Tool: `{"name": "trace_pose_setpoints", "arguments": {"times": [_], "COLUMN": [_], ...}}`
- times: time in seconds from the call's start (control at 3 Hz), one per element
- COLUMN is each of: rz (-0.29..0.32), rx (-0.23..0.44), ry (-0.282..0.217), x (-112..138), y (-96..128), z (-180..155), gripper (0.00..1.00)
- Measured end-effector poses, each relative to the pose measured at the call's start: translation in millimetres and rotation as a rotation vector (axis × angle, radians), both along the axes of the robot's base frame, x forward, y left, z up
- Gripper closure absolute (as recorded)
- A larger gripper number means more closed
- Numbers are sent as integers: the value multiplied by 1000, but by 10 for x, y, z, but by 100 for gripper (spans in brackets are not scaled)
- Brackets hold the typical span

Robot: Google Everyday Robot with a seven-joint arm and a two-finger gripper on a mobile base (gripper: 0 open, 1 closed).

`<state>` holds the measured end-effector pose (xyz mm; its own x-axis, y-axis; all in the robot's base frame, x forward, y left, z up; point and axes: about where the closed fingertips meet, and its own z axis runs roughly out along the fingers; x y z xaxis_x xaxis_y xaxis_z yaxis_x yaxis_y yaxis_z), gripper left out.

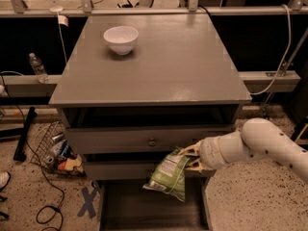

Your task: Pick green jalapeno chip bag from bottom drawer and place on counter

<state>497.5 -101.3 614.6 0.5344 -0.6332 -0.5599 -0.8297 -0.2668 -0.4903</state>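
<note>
Bottom drawer point(144, 211) stood pulled open at cabinet foot, grey floor showing. Green jalapeno chip bag point(168, 175) hung in air above it, in front of middle drawer point(110, 170), barcode label facing out. Hand point(190, 159) pinched bag's upper right edge, 2 fingers closed on foil; white arm point(262, 146) came in from right. Up top, bench point(183, 66) carried 1 white bowl point(121, 39) toward back left, bag well below it.
</note>
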Motion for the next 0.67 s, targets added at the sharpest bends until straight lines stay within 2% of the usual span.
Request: {"name": "trace_pose_setpoints", "arguments": {"times": [0.67], "rz": [-75], "rx": [31], "ry": [-54], "x": [-15], "y": [-116], "z": [587], "gripper": [100]}}
